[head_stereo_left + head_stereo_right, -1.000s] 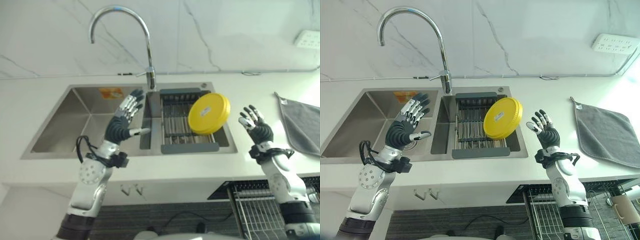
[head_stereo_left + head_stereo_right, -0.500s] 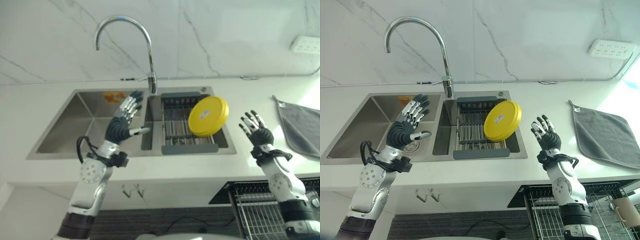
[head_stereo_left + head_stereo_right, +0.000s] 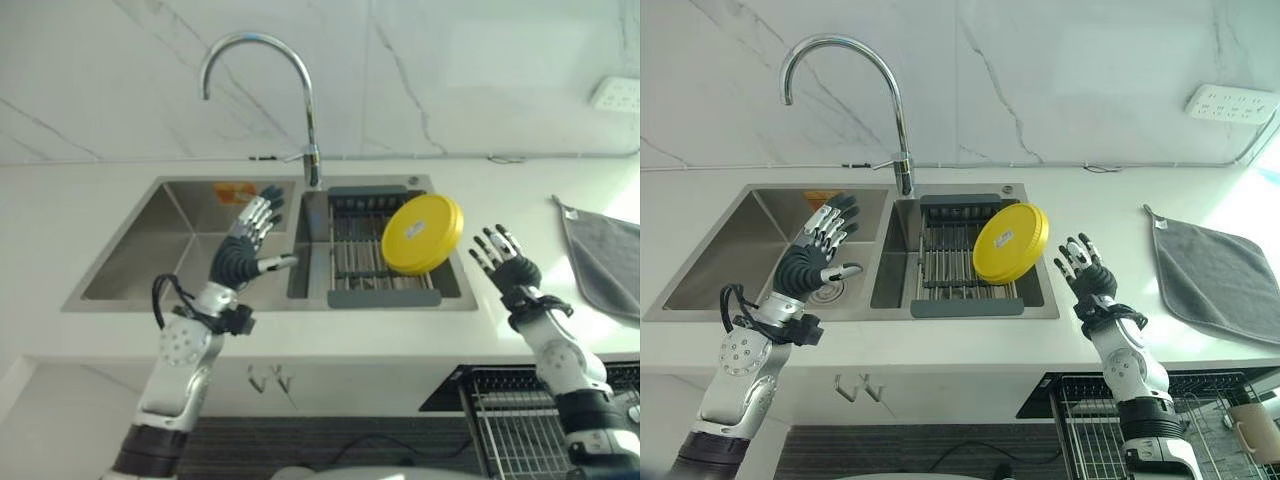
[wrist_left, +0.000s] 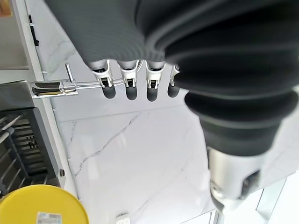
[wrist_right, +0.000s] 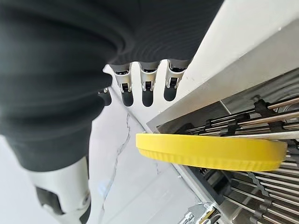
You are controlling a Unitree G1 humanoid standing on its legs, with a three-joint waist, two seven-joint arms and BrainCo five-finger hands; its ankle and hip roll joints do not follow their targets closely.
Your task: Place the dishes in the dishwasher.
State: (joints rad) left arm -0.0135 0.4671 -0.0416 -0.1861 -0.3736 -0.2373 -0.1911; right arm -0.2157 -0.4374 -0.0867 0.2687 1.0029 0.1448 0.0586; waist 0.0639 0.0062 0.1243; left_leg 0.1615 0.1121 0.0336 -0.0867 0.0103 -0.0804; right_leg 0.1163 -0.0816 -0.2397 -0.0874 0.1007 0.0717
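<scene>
A round yellow plate (image 3: 421,233) leans tilted on the grey drying rack (image 3: 355,250) in the right basin of the steel sink (image 3: 140,258); it also shows as yellow plate (image 5: 210,151) and yellow plate (image 4: 44,205). My left hand (image 3: 241,256) is raised over the right part of the left basin, fingers straight and spread, holding nothing. My right hand (image 3: 505,264) is raised over the counter just right of the sink, open, a short gap from the plate's right edge. The dishwasher's wire basket (image 3: 1110,410) sits below the counter at the lower right.
A tall curved faucet (image 3: 290,90) rises behind the sink. A grey cloth (image 3: 1215,275) lies on the counter at the right. A wall socket (image 3: 1225,100) sits on the marble backsplash.
The camera has shifted, so the whole scene sits a little lower and to the right. The right hand has dropped slightly. The plate and left hand hold their places.
</scene>
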